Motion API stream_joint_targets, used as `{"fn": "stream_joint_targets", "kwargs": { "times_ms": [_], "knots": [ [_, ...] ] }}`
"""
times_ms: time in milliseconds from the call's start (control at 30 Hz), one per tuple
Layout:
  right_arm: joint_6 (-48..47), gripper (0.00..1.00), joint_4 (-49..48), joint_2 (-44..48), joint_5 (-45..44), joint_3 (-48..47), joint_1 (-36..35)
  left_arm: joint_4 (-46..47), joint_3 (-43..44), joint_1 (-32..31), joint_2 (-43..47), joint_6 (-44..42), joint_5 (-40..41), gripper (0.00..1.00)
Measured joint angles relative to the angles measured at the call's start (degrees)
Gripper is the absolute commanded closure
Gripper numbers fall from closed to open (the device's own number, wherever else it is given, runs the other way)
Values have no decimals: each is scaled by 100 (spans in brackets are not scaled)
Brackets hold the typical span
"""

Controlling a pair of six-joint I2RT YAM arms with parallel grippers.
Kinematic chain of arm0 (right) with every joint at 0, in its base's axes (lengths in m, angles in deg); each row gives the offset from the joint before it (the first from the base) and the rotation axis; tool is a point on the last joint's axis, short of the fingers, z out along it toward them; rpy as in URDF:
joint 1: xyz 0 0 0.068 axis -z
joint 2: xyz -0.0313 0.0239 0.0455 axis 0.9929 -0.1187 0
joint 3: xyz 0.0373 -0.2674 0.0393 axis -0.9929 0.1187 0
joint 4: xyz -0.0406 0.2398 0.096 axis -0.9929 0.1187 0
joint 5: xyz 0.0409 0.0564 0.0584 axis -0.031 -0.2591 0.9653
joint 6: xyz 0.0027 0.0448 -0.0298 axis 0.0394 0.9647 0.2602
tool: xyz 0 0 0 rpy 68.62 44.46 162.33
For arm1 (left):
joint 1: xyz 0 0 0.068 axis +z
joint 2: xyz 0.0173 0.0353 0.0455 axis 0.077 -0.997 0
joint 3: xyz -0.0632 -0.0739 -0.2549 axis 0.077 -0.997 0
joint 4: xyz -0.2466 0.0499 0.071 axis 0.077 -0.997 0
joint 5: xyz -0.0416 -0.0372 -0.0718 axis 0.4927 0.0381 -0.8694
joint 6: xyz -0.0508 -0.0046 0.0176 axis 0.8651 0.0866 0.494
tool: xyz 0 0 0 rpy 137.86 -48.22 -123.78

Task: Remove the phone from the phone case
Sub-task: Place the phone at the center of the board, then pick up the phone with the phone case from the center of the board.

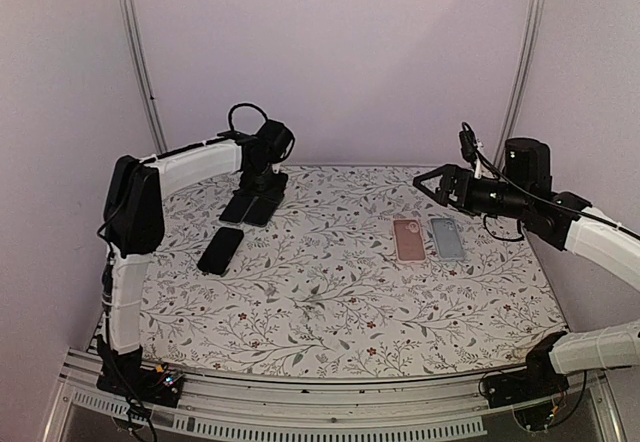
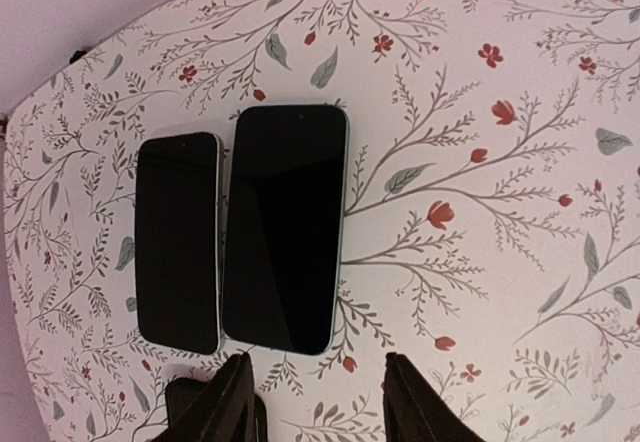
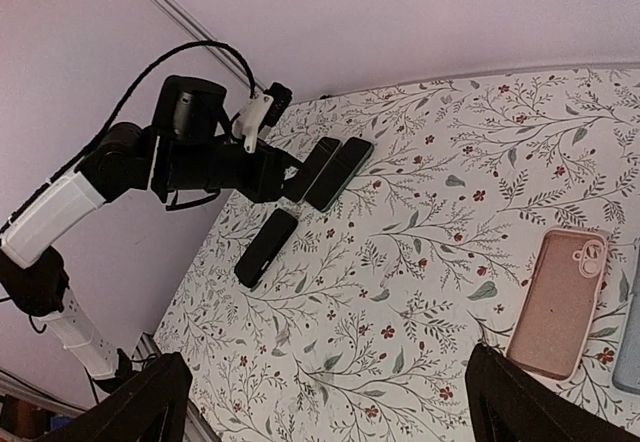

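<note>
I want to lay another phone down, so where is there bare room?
Widest free patch: the middle of the table, between the lone black phone and the pink case. The near strip in front of them is bare too. Crowded: far left, two phones side by side at the left gripper; right, the pink case beside the blue case.

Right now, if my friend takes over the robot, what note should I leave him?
Left pincer: open, empty, by the smaller black glass-fronted phone and larger black glass-fronted phone, side by side.
Right pincer: open, empty, near the pink rubbery phone case and pale blue rubbery phone case, both empty.
Done: two cases emptied, seemingly.
To do: lone dark flat phone; cannot tell if cased.
</note>
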Motion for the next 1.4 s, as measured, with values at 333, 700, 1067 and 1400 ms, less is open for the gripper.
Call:
{"fn": "stream_joint_targets", "kwargs": {
  "times_ms": [333,700,1067,1400],
  "knots": [
    [42,1,-310,-39,-151,476,-374,857,-2675,140,2013,555,-544,26],
    [90,1,-872,-483,-118,603,-479,1552,-5053,686,3650,802,-1032,3],
    [144,1,-1115,-817,-26,616,-570,1926,-5460,1244,3331,570,-1731,1],
    [173,1,-1143,-826,-20,616,-592,1976,-5104,1436,2531,542,-1797,1]
  ]
}}
